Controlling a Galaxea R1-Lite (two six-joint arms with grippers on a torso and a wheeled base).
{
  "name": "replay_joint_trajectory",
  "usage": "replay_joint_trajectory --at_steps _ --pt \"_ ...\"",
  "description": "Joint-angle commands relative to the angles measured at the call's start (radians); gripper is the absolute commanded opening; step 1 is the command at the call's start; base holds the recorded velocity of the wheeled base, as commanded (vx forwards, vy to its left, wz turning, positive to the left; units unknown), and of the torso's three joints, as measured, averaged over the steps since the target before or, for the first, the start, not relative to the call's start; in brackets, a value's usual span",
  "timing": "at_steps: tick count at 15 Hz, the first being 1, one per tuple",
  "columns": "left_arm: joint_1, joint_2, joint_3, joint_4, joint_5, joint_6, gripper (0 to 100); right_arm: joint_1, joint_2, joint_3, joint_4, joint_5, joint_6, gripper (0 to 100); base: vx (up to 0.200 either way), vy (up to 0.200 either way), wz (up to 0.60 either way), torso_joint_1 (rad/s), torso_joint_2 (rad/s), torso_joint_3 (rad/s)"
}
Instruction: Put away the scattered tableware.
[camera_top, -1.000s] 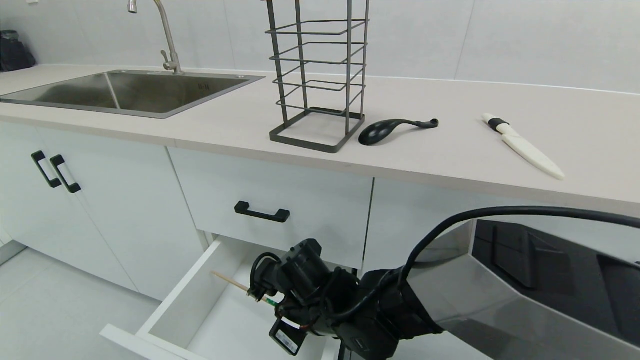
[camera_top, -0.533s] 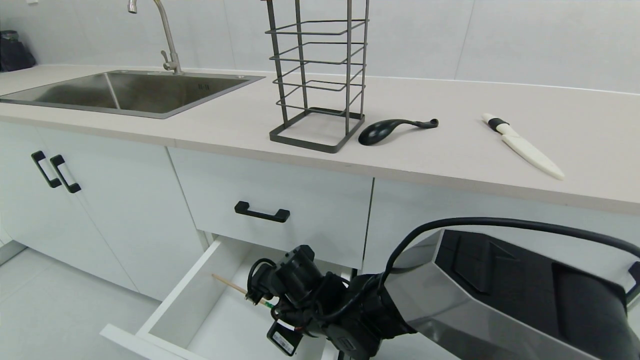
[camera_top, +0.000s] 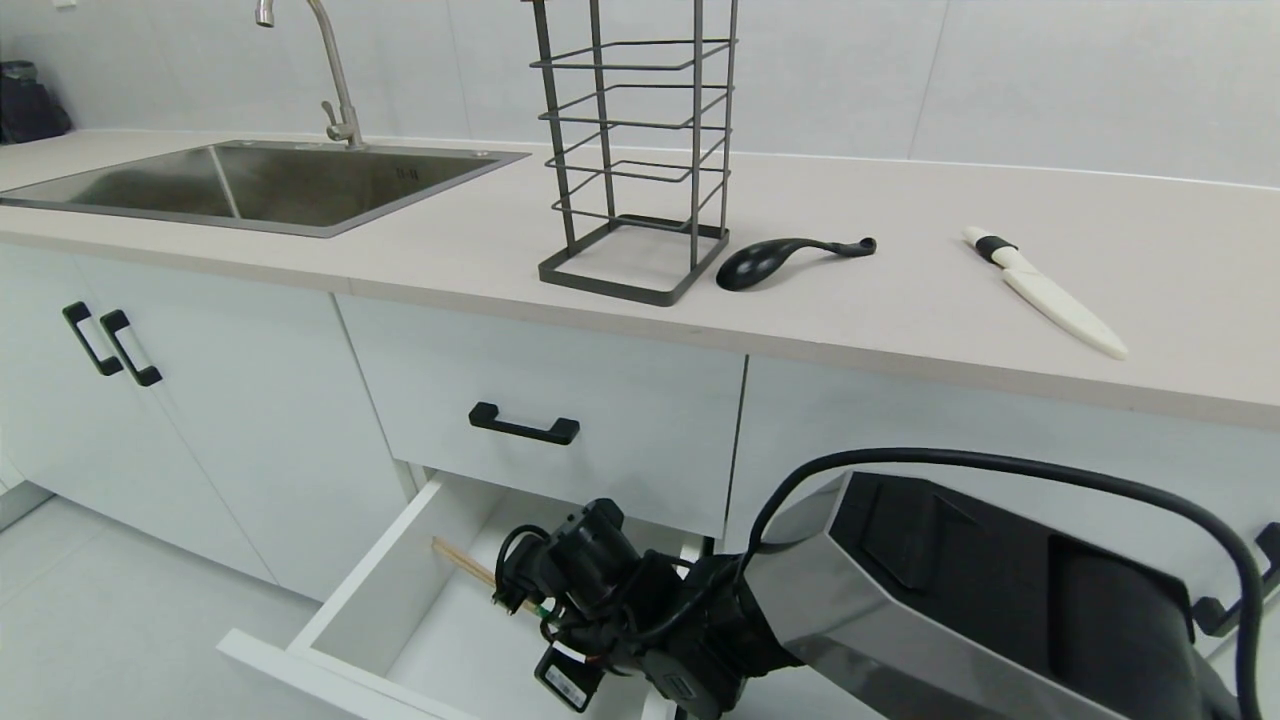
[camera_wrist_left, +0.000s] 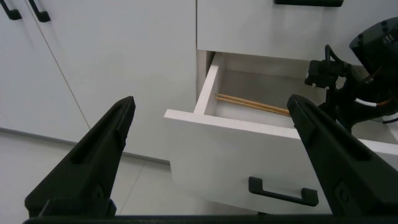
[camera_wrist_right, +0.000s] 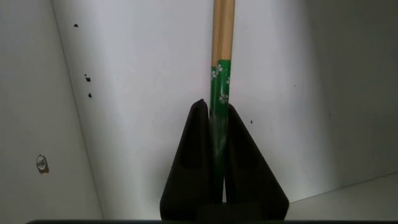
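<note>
Wooden chopsticks, clamped in the right claw, sit low inside the drawer for release. Left claw is spread wide, empty.

Your right arm wears an angular silver-grey shell with black inset panels. A thick black cable arches over that arm. Thin black wires bundle at its wrist, beside a white label. The left gripper and right gripper have black, wedge-shaped fingers.

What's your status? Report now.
Right gripper shut on chopsticks, inside open drawer. Left gripper open, outside drawer front. Spoon, knife on counter. Nothing obstructing.
</note>
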Motion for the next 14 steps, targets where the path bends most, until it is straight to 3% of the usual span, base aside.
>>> replay_joint_trajectory --at_steps 1,3,4,9,14 --pt "0.000 0.001 0.000 0.000 0.000 0.000 100 0.001 0.019 -0.007 -0.003 0.001 -0.018 0 0.000 0.000 0.00 0.000 0.00 0.000" --pt "0.000 0.001 0.000 0.000 0.000 0.000 100 0.001 0.032 -0.016 -0.003 0.003 -0.036 0 0.000 0.000 0.00 0.000 0.00 0.000" --pt "0.000 0.001 0.000 0.000 0.000 0.000 100 0.001 0.034 -0.019 -0.003 0.003 -0.036 100 0.000 0.000 0.00 0.000 0.00 0.000" --pt "0.000 0.001 0.000 0.001 0.000 0.000 100 0.005 -0.006 -0.032 0.008 0.006 -0.042 100 0.000 0.000 0.00 0.000 0.00 0.000" --pt "0.000 0.001 0.000 0.000 0.000 0.000 100 0.036 -0.224 -0.012 0.119 0.000 -0.041 100 0.000 0.000 0.00 0.000 0.00 0.000"
